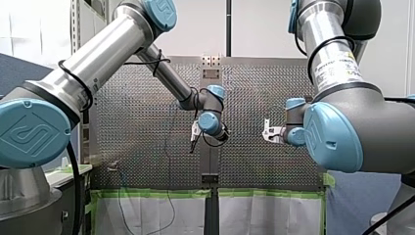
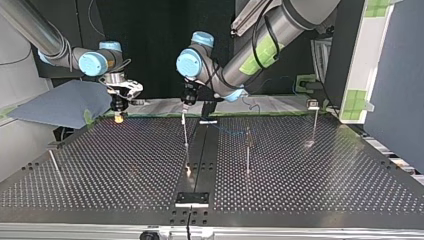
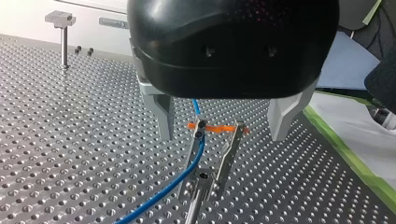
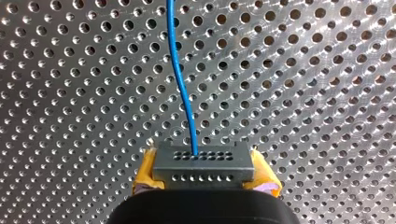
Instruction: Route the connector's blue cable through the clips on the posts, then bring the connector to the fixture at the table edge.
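Step in hand, as I read it: seating the blue cable (image 3: 201,151) in a later clip (image 3: 217,144). My left claw (image 3: 222,136) hangs over that clip, metal fingers (image 3: 161,114) spread wide, one on either side, holding nothing. The clip is a two-pronged fork atop a thin post (image 3: 198,191), with an orange band (image 3: 217,127) across the prongs near their tips. The cable comes down from under the claw body, lies against one prong, then trails off across the table (image 3: 70,140). I cannot tell whether it sits inside the fork or merely beside it. My right claw (image 4: 204,175), well apart at the top view's left, pinches the grey connector (image 4: 203,161) between yellow pads (image 4: 144,172). The cable leaves the connector's face and runs ahead over the table with a mild bend, not taut. To do this well, in my judgement, the left claw should close on the cable just above the prongs, not on the prongs themselves, and press it down into the fork's throat. The right claw should feed slack toward the post meanwhile, else tension may lift the cable out or bend the thin post. Keep the connector grip square, with no twist fed into the cable. Risk: a finger snags the orange band. Another post (image 3: 64,42) with a block head stands far off.
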Robot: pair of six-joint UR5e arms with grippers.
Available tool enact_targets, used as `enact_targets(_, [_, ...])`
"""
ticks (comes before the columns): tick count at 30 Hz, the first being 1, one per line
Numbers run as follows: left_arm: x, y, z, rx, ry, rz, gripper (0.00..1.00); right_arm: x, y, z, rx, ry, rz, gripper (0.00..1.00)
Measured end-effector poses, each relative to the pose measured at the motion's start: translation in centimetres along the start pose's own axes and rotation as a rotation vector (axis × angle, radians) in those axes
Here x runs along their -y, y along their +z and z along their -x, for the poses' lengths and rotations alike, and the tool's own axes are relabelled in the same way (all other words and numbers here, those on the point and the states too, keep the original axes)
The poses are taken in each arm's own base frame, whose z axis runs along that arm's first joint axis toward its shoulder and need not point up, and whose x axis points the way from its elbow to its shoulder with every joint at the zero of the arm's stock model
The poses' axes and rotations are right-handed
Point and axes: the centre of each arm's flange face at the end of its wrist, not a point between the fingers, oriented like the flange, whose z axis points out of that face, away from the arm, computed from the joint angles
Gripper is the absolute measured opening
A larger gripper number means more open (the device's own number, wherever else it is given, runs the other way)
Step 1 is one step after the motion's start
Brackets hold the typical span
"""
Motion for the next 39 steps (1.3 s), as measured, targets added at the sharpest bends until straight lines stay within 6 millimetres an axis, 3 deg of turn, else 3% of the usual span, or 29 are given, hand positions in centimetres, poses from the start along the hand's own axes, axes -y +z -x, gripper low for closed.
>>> enact_targets(8, [0.3,-0.6,0.4,-0.008,0.014,-0.005,1.00,0.0,0.0,0.0,0.003,0.001,-0.007,0.00])
enact_targets(19, [1.9,-5.0,2.4,0.040,-0.018,0.001,1.00,0.1,0.0,0.1,0.005,0.002,-0.012,0.00])
enact_targets(29, [0.3,-7.4,4.0,0.081,-0.109,-0.004,1.00,0.2,0.0,0.0,0.005,0.003,-0.019,0.00])
enact_targets(39, [-2.8,-9.7,5.7,0.144,-0.234,0.067,1.00,0.2,0.0,0.0,0.003,0.008,-0.019,0.00])
